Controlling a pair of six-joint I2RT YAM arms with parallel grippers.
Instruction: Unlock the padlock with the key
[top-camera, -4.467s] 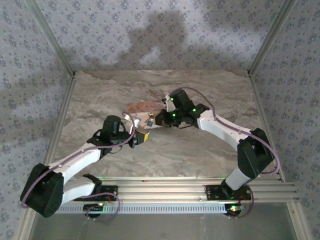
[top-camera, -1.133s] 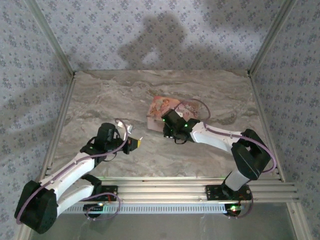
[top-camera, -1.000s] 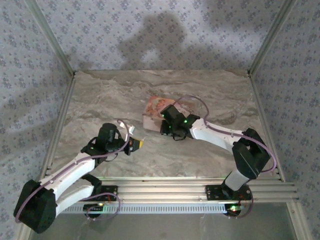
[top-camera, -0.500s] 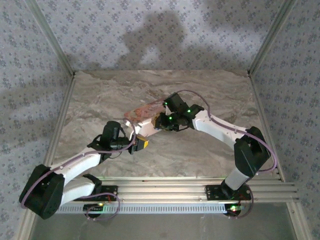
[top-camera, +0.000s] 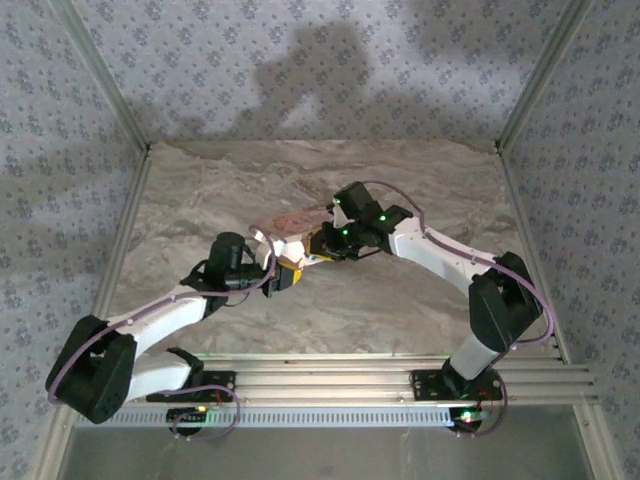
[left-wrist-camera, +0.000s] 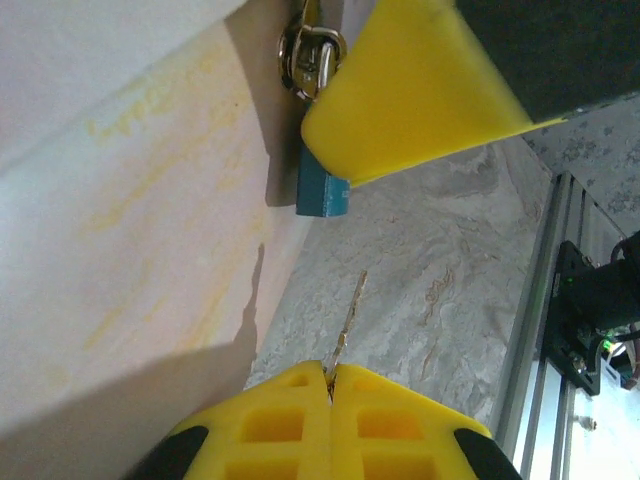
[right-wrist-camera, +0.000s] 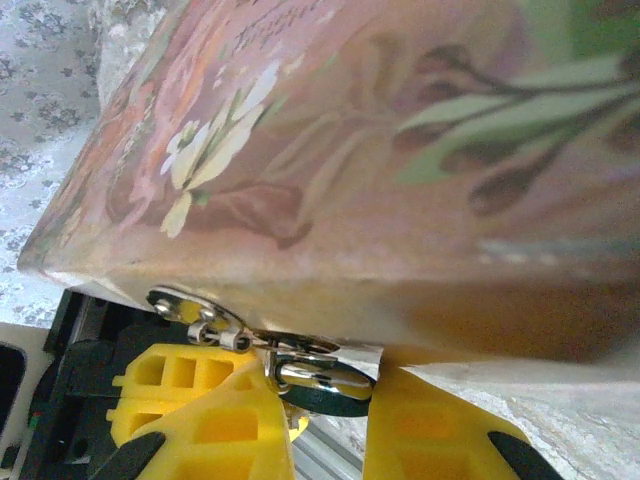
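Note:
A tan box (top-camera: 285, 222) with a pink picture lid (right-wrist-camera: 350, 130) is tipped up at mid-table. The tiny blue-green padlock (left-wrist-camera: 322, 190) hangs by its silver shackle (right-wrist-camera: 320, 372) from the hasp (right-wrist-camera: 190, 305) on the box's front. My right gripper (top-camera: 322, 250) (right-wrist-camera: 328, 388) is shut on the padlock (right-wrist-camera: 331, 403), one yellow pad on each side. My left gripper (top-camera: 288, 277) (left-wrist-camera: 330, 368) is shut on the key (left-wrist-camera: 348, 318). Its thin blade points up toward the padlock and stops a short way below it, not touching.
The marble table (top-camera: 400, 310) is ringed by patterned walls and metal posts. An aluminium rail (left-wrist-camera: 535, 300) runs along the near edge. In the left wrist view the box's tan side (left-wrist-camera: 130, 220) stands close on the left of the key.
The box is still tipped up, with my right gripper at its front on the padlock. My left gripper has barely moved.

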